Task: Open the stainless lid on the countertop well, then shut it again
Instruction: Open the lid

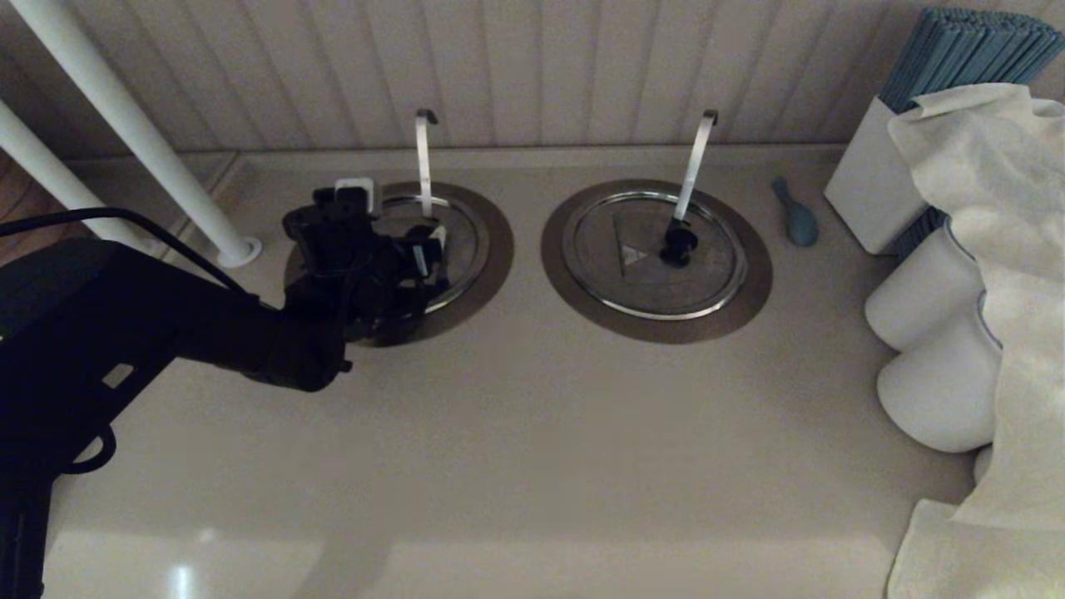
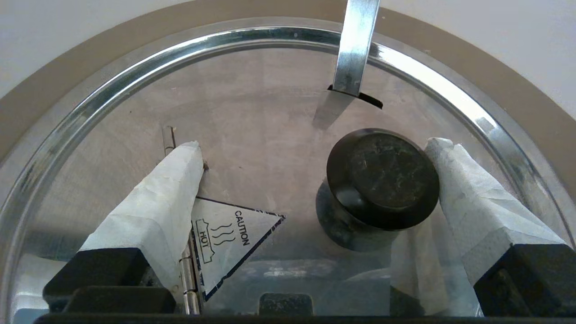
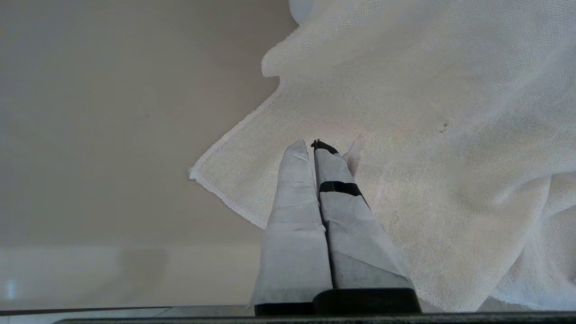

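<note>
My left gripper (image 2: 315, 148) is spread wide over the stainless lid (image 2: 252, 117), which sits closed on the countertop well (image 1: 487, 274); black knob (image 2: 382, 177) lies off-centre between fingers, touching one pad (image 2: 468, 189); ladle handle (image 2: 355, 49) beyond; right gripper (image 3: 315, 153) pressed together over a cloth (image 3: 450, 135), far off.

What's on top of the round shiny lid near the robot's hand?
On the stainless lid sit a black knob and a hot-caution sticker; a ladle handle pokes through. The inside underneath is covered.

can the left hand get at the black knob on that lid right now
Probably yes. The left hand hangs open over the stainless lid, the black knob sits between its fingers, beside one, with nothing in between.
</note>
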You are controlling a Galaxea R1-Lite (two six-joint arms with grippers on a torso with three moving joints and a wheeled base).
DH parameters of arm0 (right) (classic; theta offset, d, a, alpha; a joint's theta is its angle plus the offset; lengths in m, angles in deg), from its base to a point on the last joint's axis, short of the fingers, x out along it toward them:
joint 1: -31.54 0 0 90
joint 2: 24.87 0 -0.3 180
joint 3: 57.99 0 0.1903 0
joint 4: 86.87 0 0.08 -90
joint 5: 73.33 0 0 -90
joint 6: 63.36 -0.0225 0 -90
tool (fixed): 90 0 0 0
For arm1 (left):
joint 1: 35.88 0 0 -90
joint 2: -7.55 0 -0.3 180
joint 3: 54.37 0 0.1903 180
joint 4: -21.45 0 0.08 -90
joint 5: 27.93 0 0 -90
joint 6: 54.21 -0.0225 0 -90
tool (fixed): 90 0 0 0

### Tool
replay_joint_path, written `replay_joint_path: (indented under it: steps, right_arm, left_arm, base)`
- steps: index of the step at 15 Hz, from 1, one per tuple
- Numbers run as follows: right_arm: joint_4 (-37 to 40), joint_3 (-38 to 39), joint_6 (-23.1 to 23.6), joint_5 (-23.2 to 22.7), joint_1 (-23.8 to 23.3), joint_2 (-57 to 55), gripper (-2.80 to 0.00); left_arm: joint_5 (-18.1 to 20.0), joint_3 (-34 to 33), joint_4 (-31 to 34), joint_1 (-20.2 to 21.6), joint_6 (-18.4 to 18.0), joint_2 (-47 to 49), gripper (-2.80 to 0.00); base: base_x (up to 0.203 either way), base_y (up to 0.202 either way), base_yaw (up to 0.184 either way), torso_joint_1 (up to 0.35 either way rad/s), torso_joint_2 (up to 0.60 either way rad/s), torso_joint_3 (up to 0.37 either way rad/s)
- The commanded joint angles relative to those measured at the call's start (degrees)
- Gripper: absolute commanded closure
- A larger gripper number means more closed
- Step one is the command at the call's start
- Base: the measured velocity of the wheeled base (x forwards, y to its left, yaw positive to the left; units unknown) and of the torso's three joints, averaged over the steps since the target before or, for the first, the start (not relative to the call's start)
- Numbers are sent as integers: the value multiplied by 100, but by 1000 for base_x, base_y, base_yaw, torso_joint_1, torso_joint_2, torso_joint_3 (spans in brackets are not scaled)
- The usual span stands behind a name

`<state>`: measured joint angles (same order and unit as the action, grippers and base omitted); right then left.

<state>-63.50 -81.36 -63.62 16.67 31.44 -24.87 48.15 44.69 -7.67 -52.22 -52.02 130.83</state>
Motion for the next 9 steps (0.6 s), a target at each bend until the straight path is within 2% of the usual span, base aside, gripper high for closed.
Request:
replay_joint_path:
  steps: [1,9]
  right_arm:
    - [0,0,1,0,1,-1,0]
    - [0,0,1,0,1,0,0]
  left_arm:
    - [-5,-11,-25,8,0,11,-280]
    - [-5,-46,-34,7,18,-238,-280]
  base:
    - [0,0,0,0,0,0]
    - [0,0,0,0,0,0]
